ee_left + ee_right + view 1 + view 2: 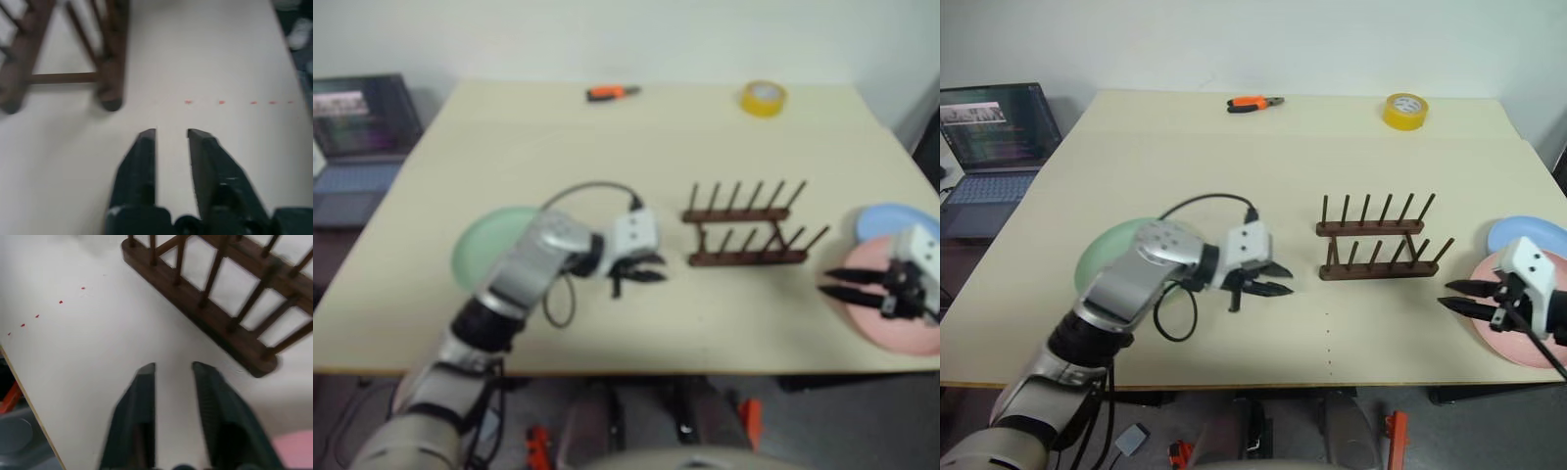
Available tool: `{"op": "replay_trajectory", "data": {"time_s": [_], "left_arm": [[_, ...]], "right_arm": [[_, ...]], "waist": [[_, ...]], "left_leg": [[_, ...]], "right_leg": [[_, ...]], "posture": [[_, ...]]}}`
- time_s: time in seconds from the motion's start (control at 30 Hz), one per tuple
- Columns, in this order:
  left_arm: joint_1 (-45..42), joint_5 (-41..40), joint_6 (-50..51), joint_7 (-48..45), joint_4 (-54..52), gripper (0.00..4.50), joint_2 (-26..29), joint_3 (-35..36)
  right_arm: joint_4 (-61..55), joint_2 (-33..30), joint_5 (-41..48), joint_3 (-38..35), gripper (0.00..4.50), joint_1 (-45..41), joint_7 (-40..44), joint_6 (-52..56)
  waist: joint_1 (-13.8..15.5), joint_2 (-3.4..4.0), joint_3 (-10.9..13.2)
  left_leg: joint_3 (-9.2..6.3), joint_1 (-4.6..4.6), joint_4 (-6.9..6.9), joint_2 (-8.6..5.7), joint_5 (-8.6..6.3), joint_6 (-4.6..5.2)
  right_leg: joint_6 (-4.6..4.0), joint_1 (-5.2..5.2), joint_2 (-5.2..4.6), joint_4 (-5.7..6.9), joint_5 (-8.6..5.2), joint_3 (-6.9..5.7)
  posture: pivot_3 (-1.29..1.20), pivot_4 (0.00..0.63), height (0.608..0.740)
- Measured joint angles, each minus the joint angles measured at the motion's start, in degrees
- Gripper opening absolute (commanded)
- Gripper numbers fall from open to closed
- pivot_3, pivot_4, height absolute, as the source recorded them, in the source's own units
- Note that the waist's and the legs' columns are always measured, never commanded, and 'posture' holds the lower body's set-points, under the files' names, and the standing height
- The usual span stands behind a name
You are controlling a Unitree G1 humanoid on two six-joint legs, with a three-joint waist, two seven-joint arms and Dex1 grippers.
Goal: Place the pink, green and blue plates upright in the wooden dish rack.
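Two wrist views showed what the head views only hinted at: the left gripper [171,134] and the right gripper [173,367] each had a narrow gap between their fingers and held nothing, both hanging over bare table [1234,157]. The wooden dish rack [1376,245] stood empty between them, tape roll [1404,110] at its twelve o'clock and pliers [1253,103] at eleven. The green plate [1111,250] was half hidden by the left arm; the pink plate [1518,338] and blue plate [1526,233], at the rack's three o'clock, were cut off.
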Motion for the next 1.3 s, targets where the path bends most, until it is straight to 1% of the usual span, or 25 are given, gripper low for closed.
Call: {"op": "replay_trajectory", "data": {"time_s": [0.03, 0.1, 0.17, 0.3, 0.5, 0.67, 0.9, 1.0, 1.3], "left_arm": [[0.0, 0.1, 0.3, 0.7, 0.3, 0.0, -1.5, -1.0], [-0.1, 0.5, 1.0, 2.8, 1.9, 0.0, -4.6, -2.9], [-0.2, 1.2, 1.2, 4.5, 4.1, 0.0, -6.7, -4.1], [-0.6, 1.8, 1.6, 7.5, 7.2, 0.0, -10.2, -4.9], [-0.8, 2.5, 2.3, 10.3, 8.8, 0.0, -11.9, -5.8], [-1.2, 3.1, 2.1, 13.2, 12.0, 0.0, -13.4, -5.8], [-2.1, 4.1, 0.6, 18.0, 18.0, 0.0, -17.4, -5.1], [-3.2, 4.8, -0.7, 20.2, 20.8, 0.0, -18.9, -4.4], [-3.9, 6.7, -2.9, 24.5, 24.4, 0.0, -21.6, -3.6]], "right_arm": [[-0.1, 0.5, -0.3, 1.3, 0.05, 0.0, -0.8, 0.1], [-0.3, 1.2, -2.0, 4.3, 0.05, 0.3, -2.5, -0.1], [-0.2, 2.1, -3.3, 6.4, 0.05, -0.1, -4.4, 0.0], [0.1, 4.7, -7.1, 11.1, 0.05, -3.8, -9.7, -0.1], [3.5, 6.5, -11.8, 14.4, 0.05, -6.7, -15.2, -0.4], [6.1, 8.0, -13.9, 15.7, 0.05, -8.8, -17.0, -2.2], [11.6, 12.6, -18.5, 18.0, 0.05, -13.4, -21.7, -7.9], [13.4, 13.5, -19.9, 18.7, 0.05, -14.7, -22.7, -10.0], [17.8, 17.4, -24.7, 21.3, 0.05, -19.0, -26.6, -14.5]], "waist": [[0.0, 0.01, 0.0], [0.0, 0.01, 0.0], [-0.1, 0.0, 0.0], [-0.2, 0.02, 0.0], [0.0, 0.01, 0.0], [-0.1, 0.0, 0.0], [-0.2, -0.06, 0.0], [-0.2, -0.08, 0.0], [-0.3, -0.09, -0.1]], "left_leg": [[0.01, -0.02, 0.0, -0.02, 0.0, 0.0], [0.01, -0.02, -0.03, -0.01, 0.0, 0.01], [0.01, -0.03, -0.08, 0.02, 0.0, 0.01], [-0.05, -0.04, -0.1, 0.04, 0.0, 0.0], [-0.03, -0.09, -0.09, 0.0, 0.0, 0.0], [-0.03, -0.07, -0.06, 0.01, 0.0, 0.01], [0.01, -0.03, -0.02, 0.0, 0.0, 0.01], [0.03, -0.02, -0.02, 0.0, 0.01, 0.01], [0.05, 0.02, -0.04, 0.02, 0.0, 0.01]], "right_leg": [[0.0, -0.02, 0.0, 0.0, 0.0, 0.03], [-0.01, -0.02, 0.01, -0.01, -0.01, 0.04], [-0.05, -0.06, 0.06, 0.0, -0.03, 0.04], [-0.07, -0.11, 0.1, 0.05, -0.04, 0.0], [-0.07, -0.1, 0.06, 0.0, -0.04, 0.0], [-0.04, -0.1, 0.06, 0.03, -0.02, 0.02], [0.18, -0.07, 0.07, 0.02, 0.13, 0.07], [0.23, -0.07, 0.07, 0.02, 0.17, 0.1], [0.26, -0.07, 0.1, 0.04, 0.2, 0.12]], "posture": [[0.0, 0.15, 0.74], [0.0, 0.15, 0.74], [0.0, 0.15, 0.74], [0.0, 0.15, 0.74], [0.0, 0.15, 0.74], [0.0, 0.15, 0.74], [0.0, 0.15, 0.74], [0.0, 0.15, 0.74], [0.0, 0.15, 0.74]]}}
